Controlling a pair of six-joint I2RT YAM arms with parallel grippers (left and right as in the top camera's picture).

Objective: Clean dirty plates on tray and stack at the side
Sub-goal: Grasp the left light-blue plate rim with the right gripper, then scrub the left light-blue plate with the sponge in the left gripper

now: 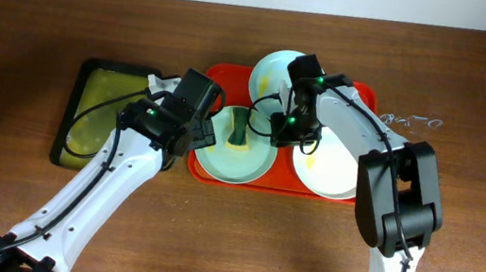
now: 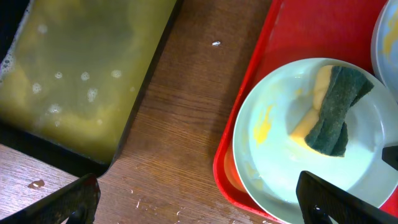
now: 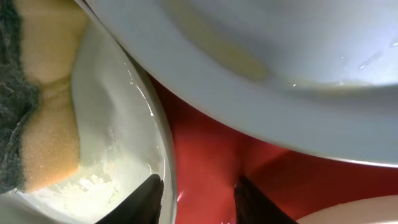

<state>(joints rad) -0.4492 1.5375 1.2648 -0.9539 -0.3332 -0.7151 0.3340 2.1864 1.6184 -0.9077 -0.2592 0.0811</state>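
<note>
Plates (image 1: 338, 173) — three on one red tray (image 1: 217, 73), one sponge (image 1: 238, 128) among them — left fingers spread, empty, right fingers closing.

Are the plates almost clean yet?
Done: nothing, no stack beside the red plastic tray. In hand: a yellow-and-green sponge lies on the smeared round mint-green plate; left gripper is open and right gripper is closing. Left: washing it, the other mint plate, the white plate, then stacking.

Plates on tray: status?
Left tool open; right tool closing, low over tray. Sponge lies on smeared mint plate. Nothing stacked yet.
</note>
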